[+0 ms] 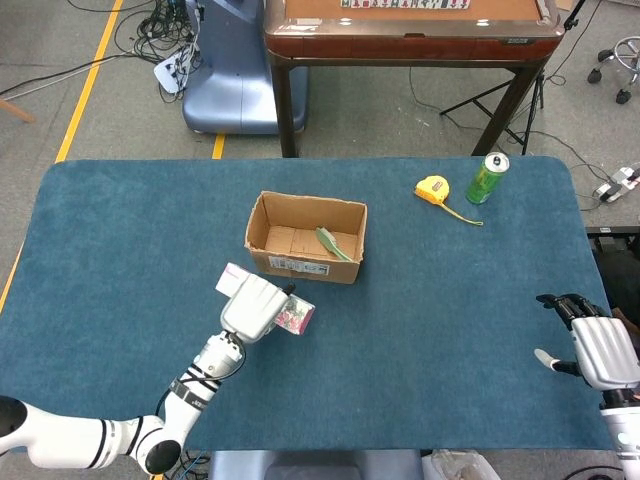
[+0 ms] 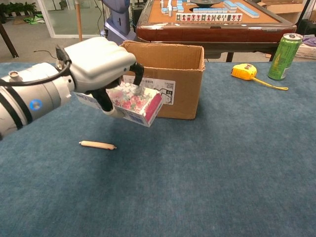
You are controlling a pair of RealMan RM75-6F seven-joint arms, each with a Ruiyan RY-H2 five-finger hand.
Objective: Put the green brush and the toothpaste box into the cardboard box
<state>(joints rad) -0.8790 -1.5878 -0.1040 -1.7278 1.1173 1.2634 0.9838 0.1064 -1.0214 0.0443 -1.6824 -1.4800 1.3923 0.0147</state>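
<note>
My left hand (image 1: 250, 307) (image 2: 98, 64) grips the floral toothpaste box (image 1: 292, 317) (image 2: 136, 101) and holds it in the air, just in front of the cardboard box (image 1: 306, 238) (image 2: 163, 79). The green brush (image 1: 330, 243) lies inside the cardboard box toward its right side; the chest view hides it behind the wall. My right hand (image 1: 600, 350) hovers above the table's right edge with fingers apart, holding nothing.
A small tan stick (image 2: 98, 145) lies on the blue cloth below the lifted box. A yellow tape measure (image 1: 433, 189) (image 2: 244, 71) and a green can (image 1: 487, 178) (image 2: 284, 50) stand at the back right. A wooden table (image 1: 410, 40) stands beyond the far edge.
</note>
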